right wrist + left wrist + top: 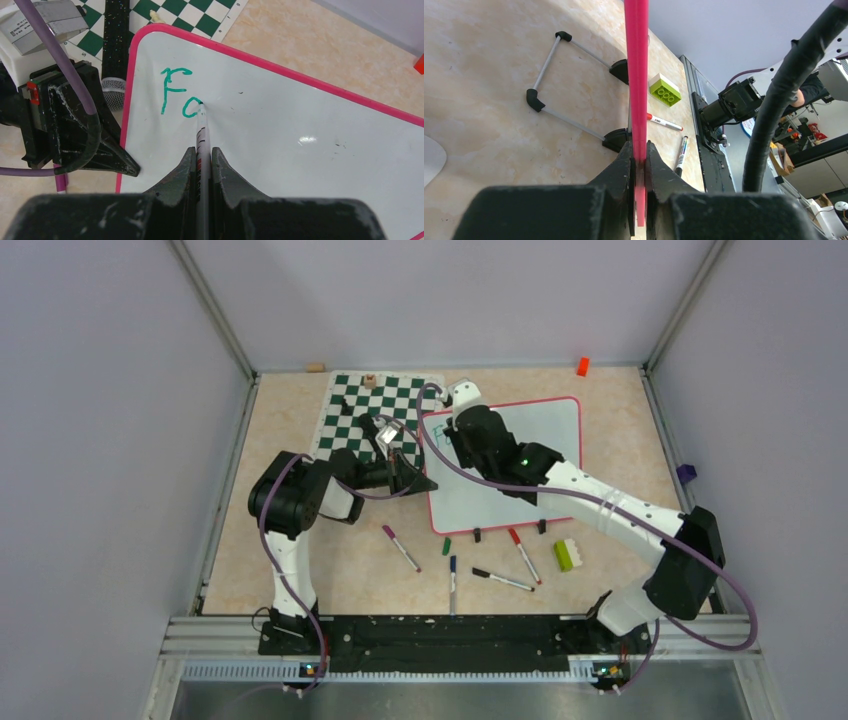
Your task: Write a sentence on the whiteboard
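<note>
Whiteboard (545,430) on table (615,440), just right of chess mat (350,415). Left gripper (639,157): fingers clamped on board's pink frame at left edge. Right gripper (202,155): fingers closed tight on marker (201,125), tip touching board surface. Sentence (179,95): only teal "F" plus part-formed second letter, board's upper-left corner. Loose markers (503,580) and green brick (566,554) on table near board's near edge.

Left arm (300,502) and right arm (610,508): black joint housings, white link covers. Purple cable (262,530) routed along each. Right gripper (202,150) fingers (177,177) black, wedge-shaped, white-scuffed; green indicator light (527,461) behind it.
</note>
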Robot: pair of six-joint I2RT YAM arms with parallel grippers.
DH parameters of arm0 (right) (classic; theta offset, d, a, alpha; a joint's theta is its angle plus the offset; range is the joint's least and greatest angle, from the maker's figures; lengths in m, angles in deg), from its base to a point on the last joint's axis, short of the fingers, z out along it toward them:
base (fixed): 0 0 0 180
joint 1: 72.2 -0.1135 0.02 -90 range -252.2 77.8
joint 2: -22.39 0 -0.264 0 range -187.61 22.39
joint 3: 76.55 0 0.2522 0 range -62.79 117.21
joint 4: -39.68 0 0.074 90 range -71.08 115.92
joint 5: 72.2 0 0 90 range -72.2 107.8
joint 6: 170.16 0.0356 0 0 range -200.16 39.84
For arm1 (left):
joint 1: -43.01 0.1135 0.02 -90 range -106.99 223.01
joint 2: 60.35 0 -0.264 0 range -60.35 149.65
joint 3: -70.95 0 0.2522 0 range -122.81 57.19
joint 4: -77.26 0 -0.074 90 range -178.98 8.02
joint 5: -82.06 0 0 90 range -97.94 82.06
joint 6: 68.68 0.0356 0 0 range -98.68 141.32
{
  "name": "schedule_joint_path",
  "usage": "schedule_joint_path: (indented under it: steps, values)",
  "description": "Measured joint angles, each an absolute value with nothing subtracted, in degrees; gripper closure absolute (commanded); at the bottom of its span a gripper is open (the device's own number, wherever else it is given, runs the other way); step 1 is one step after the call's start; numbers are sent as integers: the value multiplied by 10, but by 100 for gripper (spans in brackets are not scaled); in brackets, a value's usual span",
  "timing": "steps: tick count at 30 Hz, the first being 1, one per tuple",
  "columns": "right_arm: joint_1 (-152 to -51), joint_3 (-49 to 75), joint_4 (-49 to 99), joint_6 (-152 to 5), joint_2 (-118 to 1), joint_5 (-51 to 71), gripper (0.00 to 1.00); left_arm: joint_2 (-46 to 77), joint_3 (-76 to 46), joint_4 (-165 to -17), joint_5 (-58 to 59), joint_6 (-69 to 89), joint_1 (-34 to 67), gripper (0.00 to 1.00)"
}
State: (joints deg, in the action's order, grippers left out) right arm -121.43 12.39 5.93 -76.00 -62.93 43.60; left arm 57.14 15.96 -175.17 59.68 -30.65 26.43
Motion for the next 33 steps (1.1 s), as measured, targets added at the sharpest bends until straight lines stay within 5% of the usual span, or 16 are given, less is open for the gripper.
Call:
schedule_joint_path:
  steps: [33]
  values:
    - [-1214, 104, 34, -749, -604, 429, 100, 571, 160, -1756, 600, -306, 264, 100]
